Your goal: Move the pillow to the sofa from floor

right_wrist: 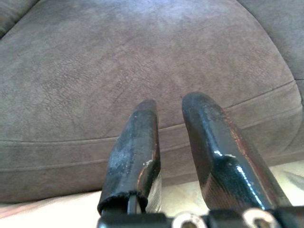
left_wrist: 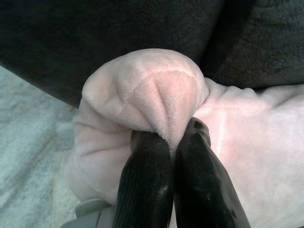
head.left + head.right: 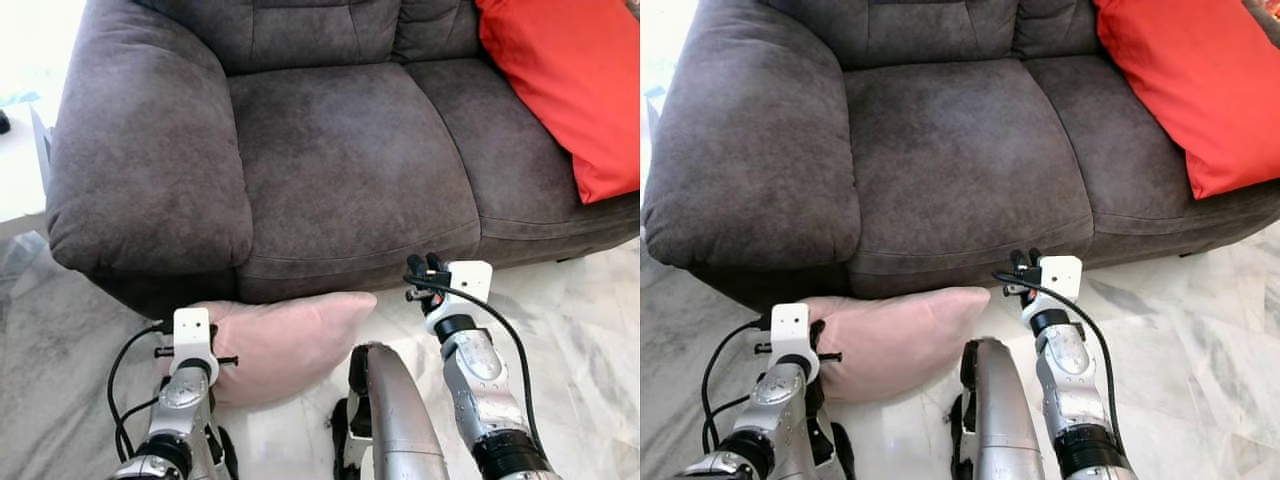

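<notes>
A pale pink pillow [image 3: 290, 340] lies on the marble floor against the front of the dark grey sofa [image 3: 340, 160], below its left armrest. My left gripper [image 2: 173, 137] is shut on a bunched corner of the pillow [image 2: 152, 90] at its left end, with the fabric pinched between the two black fingers. My right gripper [image 3: 425, 264] hovers to the right of the pillow, level with the sofa's front edge. In the right wrist view that gripper [image 1: 170, 107] is open with nothing between its fingers and points at the seat cushion [image 1: 142, 57].
A large red cushion [image 3: 570, 80] leans on the right end of the sofa. The left seat is bare. Glossy marble floor [image 3: 580, 330] spreads to the right. A white surface [image 3: 20, 160] stands beyond the left armrest.
</notes>
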### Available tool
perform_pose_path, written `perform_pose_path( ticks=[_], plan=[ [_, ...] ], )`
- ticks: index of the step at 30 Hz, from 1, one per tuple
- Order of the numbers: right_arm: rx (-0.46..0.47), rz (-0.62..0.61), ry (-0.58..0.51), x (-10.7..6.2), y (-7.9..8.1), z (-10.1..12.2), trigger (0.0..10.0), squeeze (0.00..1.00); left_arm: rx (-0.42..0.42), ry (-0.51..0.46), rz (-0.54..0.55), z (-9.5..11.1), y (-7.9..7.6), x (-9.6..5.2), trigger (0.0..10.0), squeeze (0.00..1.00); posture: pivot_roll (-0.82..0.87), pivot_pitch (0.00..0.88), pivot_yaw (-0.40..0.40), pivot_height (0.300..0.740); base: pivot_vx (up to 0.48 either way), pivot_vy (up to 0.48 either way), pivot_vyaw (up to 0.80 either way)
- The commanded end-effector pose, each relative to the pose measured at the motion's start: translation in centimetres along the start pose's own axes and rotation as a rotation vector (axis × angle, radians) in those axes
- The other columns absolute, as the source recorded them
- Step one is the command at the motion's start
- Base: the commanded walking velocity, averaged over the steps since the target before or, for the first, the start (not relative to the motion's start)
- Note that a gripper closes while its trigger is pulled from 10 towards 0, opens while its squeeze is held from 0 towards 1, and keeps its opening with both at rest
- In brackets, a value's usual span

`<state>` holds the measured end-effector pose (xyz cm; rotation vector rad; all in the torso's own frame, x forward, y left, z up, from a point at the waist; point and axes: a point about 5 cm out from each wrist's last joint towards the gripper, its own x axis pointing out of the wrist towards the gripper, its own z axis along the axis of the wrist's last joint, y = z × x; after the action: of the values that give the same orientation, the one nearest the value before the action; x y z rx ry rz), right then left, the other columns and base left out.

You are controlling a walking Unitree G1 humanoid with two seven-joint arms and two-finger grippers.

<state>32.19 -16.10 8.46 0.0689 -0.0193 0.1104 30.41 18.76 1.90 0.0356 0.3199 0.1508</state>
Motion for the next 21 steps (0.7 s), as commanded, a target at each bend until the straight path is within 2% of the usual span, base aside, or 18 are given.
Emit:
perform_pose_path(
  ticks=[1,4,10,14,21],
  plan=[
    [0.009,-0.029,0.011,-0.2,-0.6,-0.4,10.0,0.0,0.003,-0.05,0.005,0.9,0.2,0.2,10.0,0.0,-0.04,0.189,-0.075,0.546,-0.435,0.0,0.0],
    [0.01,-0.029,0.009,0.0,-0.5,-0.3,10.0,0.0,0.003,-0.052,0.003,1.1,0.1,0.3,10.0,0.0,-0.04,0.176,-0.071,0.546,-0.392,0.0,0.0],
    [0.011,-0.027,0.006,0.5,-0.3,-0.2,10.0,0.0,-0.001,-0.061,-0.001,1.6,0.2,0.6,10.0,0.0,-0.03,0.151,-0.064,0.546,0.0,0.0,0.0],
    [0.015,-0.031,0.008,0.7,-0.4,-0.3,10.0,0.0,-0.004,-0.068,0.001,1.8,0.1,0.7,10.0,0.0,-0.03,0.133,-0.061,0.546,-0.435,0.0,0.0],
    [0.021,-0.03,0.001,0.9,-0.4,-0.2,10.0,0.0,-0.005,-0.073,0.006,2.0,0.2,0.8,10.0,0.0,-0.02,0.114,-0.053,0.546,0.0,0.0,0.0]
  ],
)
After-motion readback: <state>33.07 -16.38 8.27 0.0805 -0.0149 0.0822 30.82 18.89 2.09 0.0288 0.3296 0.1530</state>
